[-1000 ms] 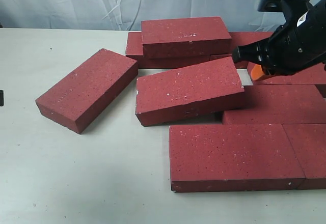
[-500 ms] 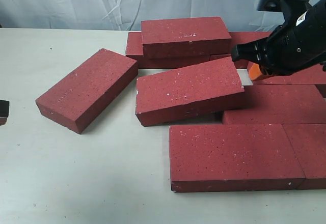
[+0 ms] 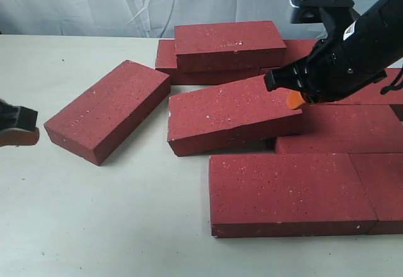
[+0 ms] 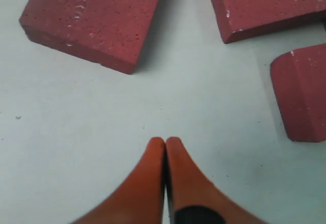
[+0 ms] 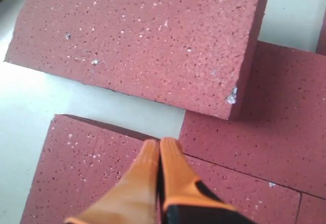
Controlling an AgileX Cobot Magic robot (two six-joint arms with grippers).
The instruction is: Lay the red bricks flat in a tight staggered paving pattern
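Several red bricks lie on the pale table. One lone brick [image 3: 107, 110] sits angled at the left. A centre brick [image 3: 233, 113] is tilted, its right end propped on a flat brick [image 3: 352, 129]. Another brick [image 3: 228, 44] is stacked on the back row. A flat brick [image 3: 289, 192] lies in front. My right gripper [image 3: 295, 99] hovers shut at the tilted brick's raised right end; in the right wrist view the gripper [image 5: 161, 143] is empty, with that brick [image 5: 147, 35] beyond it. My left gripper [image 3: 16, 131] is shut over bare table [image 4: 165, 142], short of the lone brick [image 4: 91, 15].
More flat bricks [image 3: 384, 182] fill the right side up to the frame edge. A wrinkled pale backdrop [image 3: 94, 3] closes the far side of the table. Bare tabletop [image 3: 94, 226] spreads across the left and front.
My right gripper has swung left, from behind the tilted brick's right end to over it. My left gripper has come further in from the left edge. No brick has moved.
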